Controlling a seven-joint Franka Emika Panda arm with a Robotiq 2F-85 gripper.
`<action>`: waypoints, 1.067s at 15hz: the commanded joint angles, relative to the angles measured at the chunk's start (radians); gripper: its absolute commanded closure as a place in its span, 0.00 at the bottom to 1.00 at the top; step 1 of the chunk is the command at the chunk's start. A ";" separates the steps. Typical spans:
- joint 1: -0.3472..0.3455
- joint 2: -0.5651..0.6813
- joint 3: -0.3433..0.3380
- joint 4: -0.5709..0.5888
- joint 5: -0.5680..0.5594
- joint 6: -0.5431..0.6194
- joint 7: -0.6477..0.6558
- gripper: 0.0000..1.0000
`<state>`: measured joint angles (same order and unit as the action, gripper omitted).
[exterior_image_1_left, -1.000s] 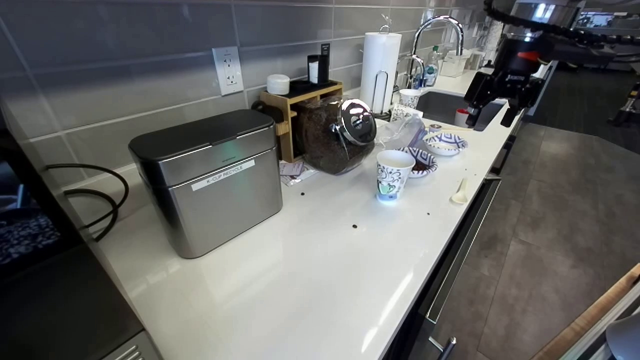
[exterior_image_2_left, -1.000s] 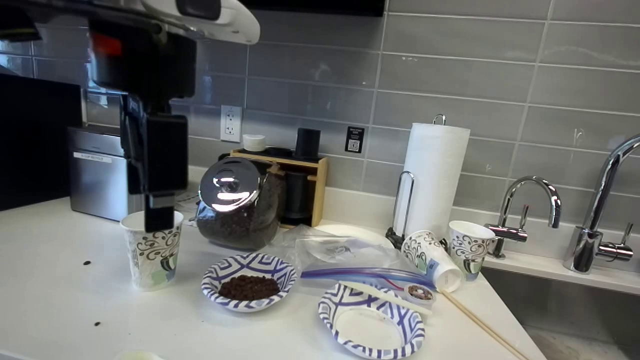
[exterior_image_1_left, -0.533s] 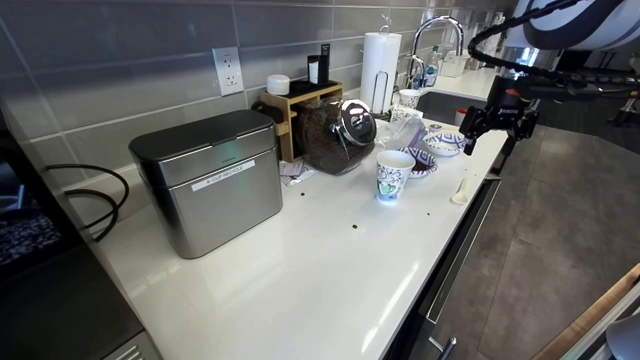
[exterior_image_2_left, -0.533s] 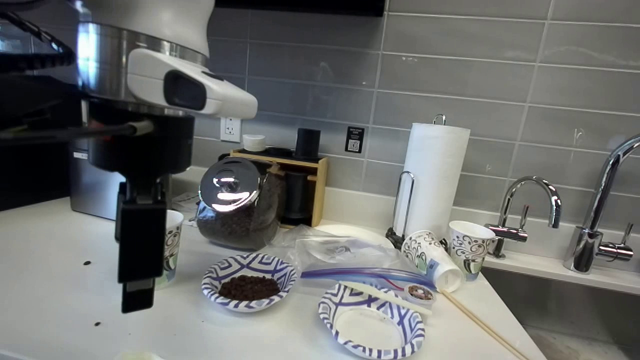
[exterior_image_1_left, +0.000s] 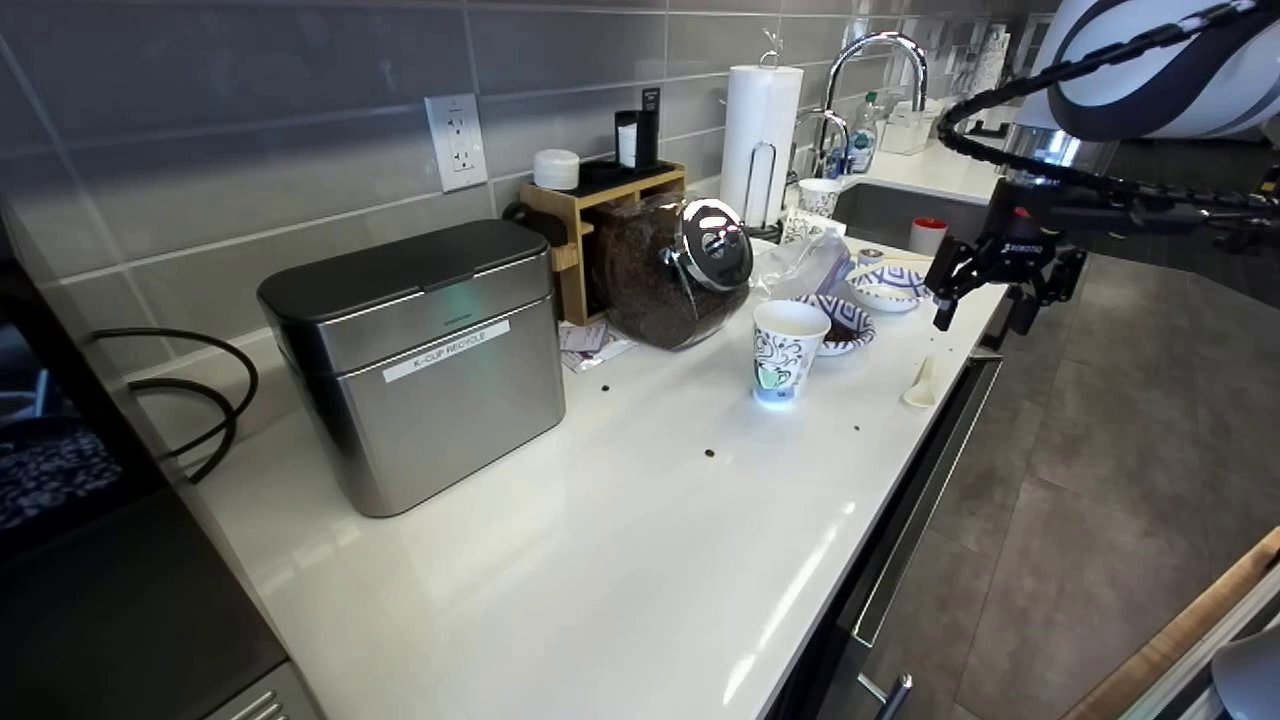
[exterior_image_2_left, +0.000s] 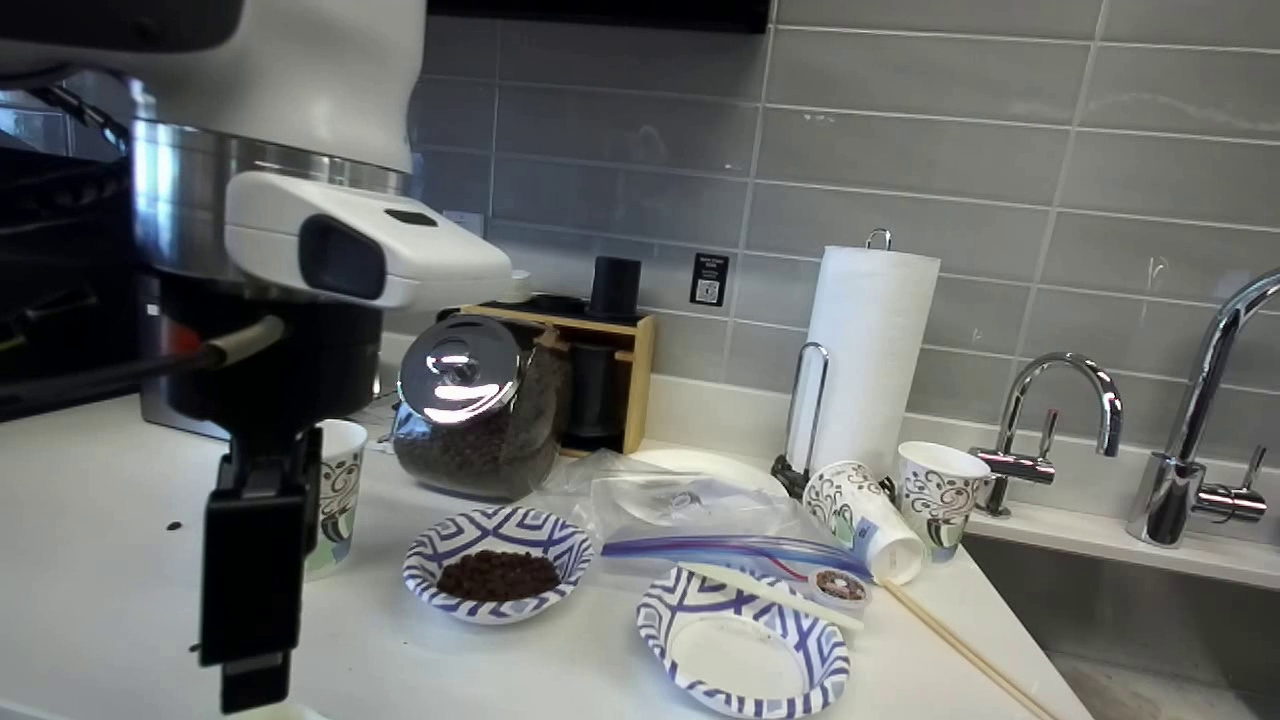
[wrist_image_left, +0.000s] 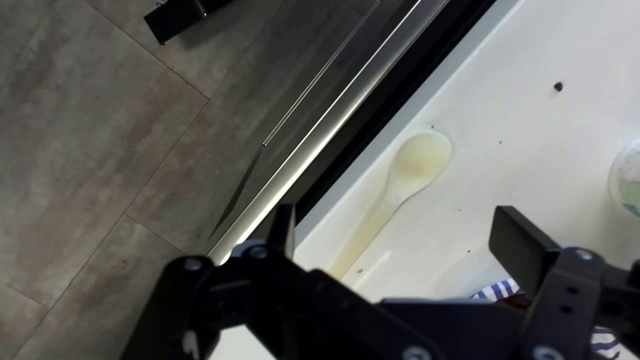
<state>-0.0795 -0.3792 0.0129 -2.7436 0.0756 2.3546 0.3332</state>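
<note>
The gripper (wrist_image_left: 401, 232), spread wide and empty, hangs near the pale spoon (wrist_image_left: 419, 159). The spoon lies ungrasped on the countertop (wrist_image_left: 500, 175); nothing is lifted.

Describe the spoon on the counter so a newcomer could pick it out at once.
On the long white counter, find the printed cup standing nearest the silver bin. Between that cup and the counter's front edge lies the spoon, close to the edge. Its rounded head and plain cream colour set it apart from the cup and the blue-patterned bowls.
</note>
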 joint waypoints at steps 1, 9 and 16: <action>-0.012 0.041 0.017 0.020 -0.023 0.011 0.023 0.00; -0.019 0.144 0.014 0.032 -0.027 0.101 0.062 0.00; -0.031 0.235 0.019 0.028 -0.090 0.214 0.170 0.00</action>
<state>-0.1010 -0.1931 0.0214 -2.7210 0.0178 2.5205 0.4429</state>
